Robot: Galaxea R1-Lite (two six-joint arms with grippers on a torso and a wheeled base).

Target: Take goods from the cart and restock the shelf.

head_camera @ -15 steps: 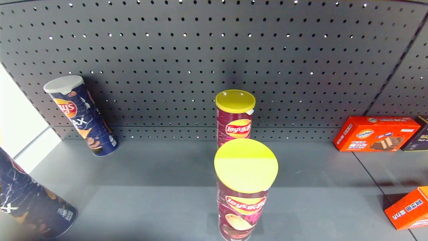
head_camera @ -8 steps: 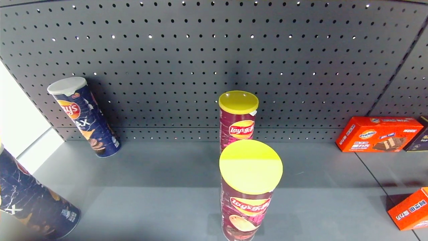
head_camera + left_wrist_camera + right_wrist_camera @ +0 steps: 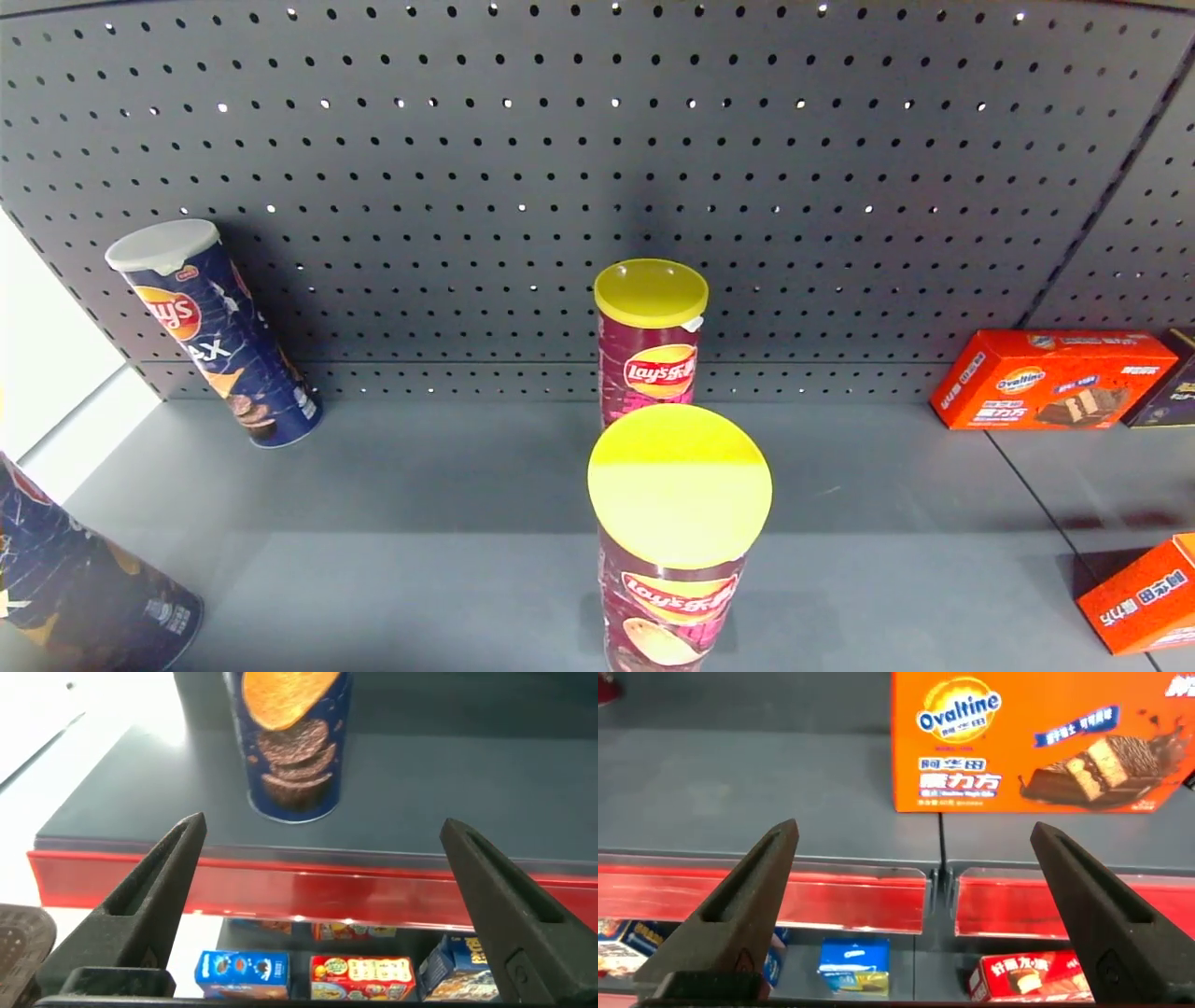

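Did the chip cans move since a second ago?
No. The whole head view shifted a little: the camera moved, not the goods. The front purple can, back purple can, far blue can, near blue can, far orange box and near orange box kept their places on the shelf. The left end effector and right end effector are open and empty.

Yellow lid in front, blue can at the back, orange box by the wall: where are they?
Front yellow lid point(image 3: 680, 485), head view, lid's middle.
Back blue can point(image 3: 224, 350), head view, its side.
Back orange box point(image 3: 1050, 381), head view, its front face.
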